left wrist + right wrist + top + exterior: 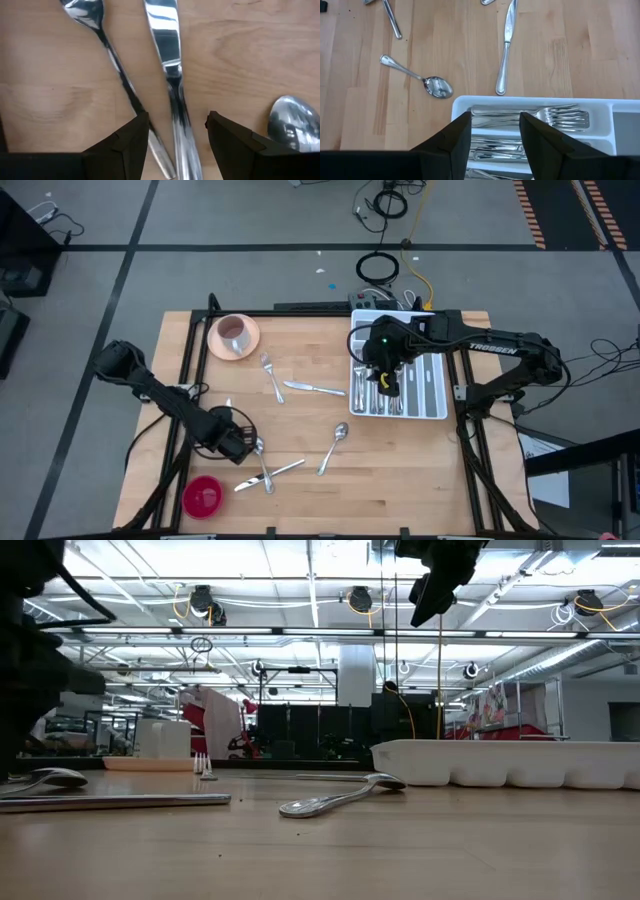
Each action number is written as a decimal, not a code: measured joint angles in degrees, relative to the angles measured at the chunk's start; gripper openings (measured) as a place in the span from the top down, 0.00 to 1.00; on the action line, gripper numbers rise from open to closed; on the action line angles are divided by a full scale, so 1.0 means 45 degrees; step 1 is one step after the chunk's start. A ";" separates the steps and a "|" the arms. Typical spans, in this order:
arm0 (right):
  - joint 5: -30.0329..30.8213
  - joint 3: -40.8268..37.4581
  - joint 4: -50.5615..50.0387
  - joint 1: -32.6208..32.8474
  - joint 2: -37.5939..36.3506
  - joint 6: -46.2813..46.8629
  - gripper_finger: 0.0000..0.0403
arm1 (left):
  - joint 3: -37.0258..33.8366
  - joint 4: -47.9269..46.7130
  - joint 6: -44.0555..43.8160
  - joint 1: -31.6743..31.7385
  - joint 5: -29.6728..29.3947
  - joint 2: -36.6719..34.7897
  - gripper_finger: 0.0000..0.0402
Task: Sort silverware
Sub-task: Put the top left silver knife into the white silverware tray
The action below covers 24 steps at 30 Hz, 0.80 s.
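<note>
Straddling the shiny steel table knife [175, 100] at lower left of the high view, the left gripper [176, 131] stands released; lower squarely, probably avoiding the crossing spoon [107, 55].

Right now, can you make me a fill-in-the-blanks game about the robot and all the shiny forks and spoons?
1. The white cutlery tray sits under the ____ gripper.
2. The left gripper has open jaws on either side of a table ____.
3. The cup on its saucer is coloured ____.
4. The compartment nearest the loose spoon holds ____.

Missing words: right; knife; pink; forks
</note>
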 joint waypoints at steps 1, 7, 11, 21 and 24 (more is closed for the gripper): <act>0.0000 0.0000 -0.0046 0.0000 0.0000 -0.0004 0.60 | 0.0000 0.0060 0.0014 0.0073 0.0010 0.0091 0.49; -0.0015 0.0000 -0.0059 -0.0004 0.0000 -0.0132 0.60 | 0.0048 0.0610 0.0961 0.0696 0.0297 0.0885 0.51; -0.0010 0.0000 -0.0060 -0.0004 0.0000 -0.0165 0.60 | 0.0080 0.0746 0.1802 0.1152 0.0604 0.1250 0.59; -0.0010 0.0000 -0.0070 -0.0005 0.0000 -0.0228 0.60 | 0.0087 0.0856 0.2576 0.1381 0.0553 0.1315 0.92; -0.0007 0.0000 -0.0070 -0.0033 0.0000 -0.0325 0.60 | 0.0107 0.0802 0.2759 0.1519 0.0441 0.1196 0.93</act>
